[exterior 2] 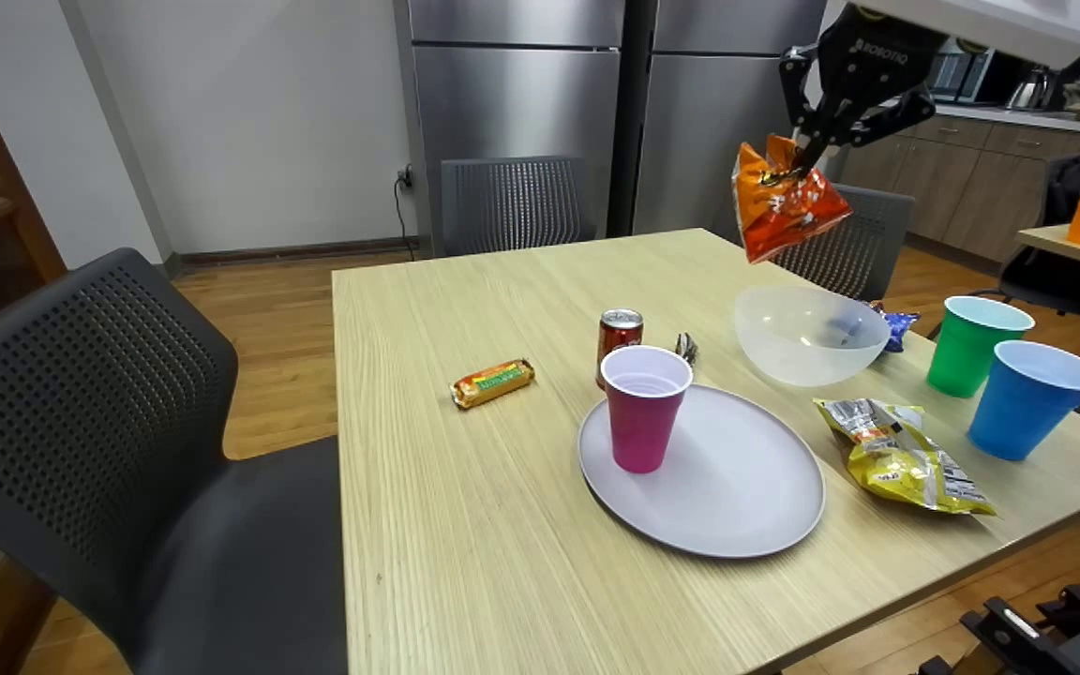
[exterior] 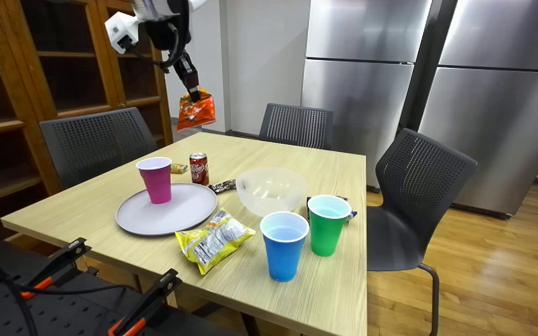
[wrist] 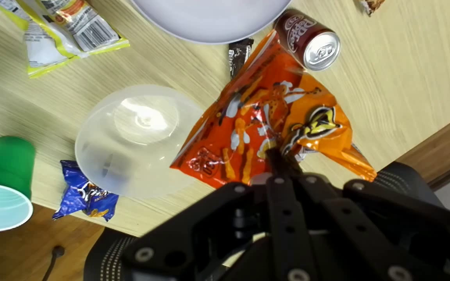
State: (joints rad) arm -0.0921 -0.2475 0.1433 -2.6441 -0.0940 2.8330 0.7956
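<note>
Presently, the gripper (exterior 2: 806,161) is clamping the orange snack bag (exterior 2: 786,212) just beneath itself; the in-air holding step is apparently running, the next move likely calling for clearance over the bowl (exterior 2: 776,352) below.

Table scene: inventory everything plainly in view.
Main table: one, pale, centre
Bowl: one, translucent, on table
Plate: one, grey, on table
Cups: four, magenta on plate, blue and green near bowl, orange in background
Can: one, maroon, by plate
Snack bag: one, orange-red, above table
Other bags: two, yellow by plate, blue by bowl
Wrapped snacks: two, gold and brown, on table
Chairs: at least three, charcoal, around table
Refrigerators: two, silver, behind table
Cabinet: one, brown, behind chair
Arm: one, white, above table
Gripper: one, black, gripping snack bag
</note>
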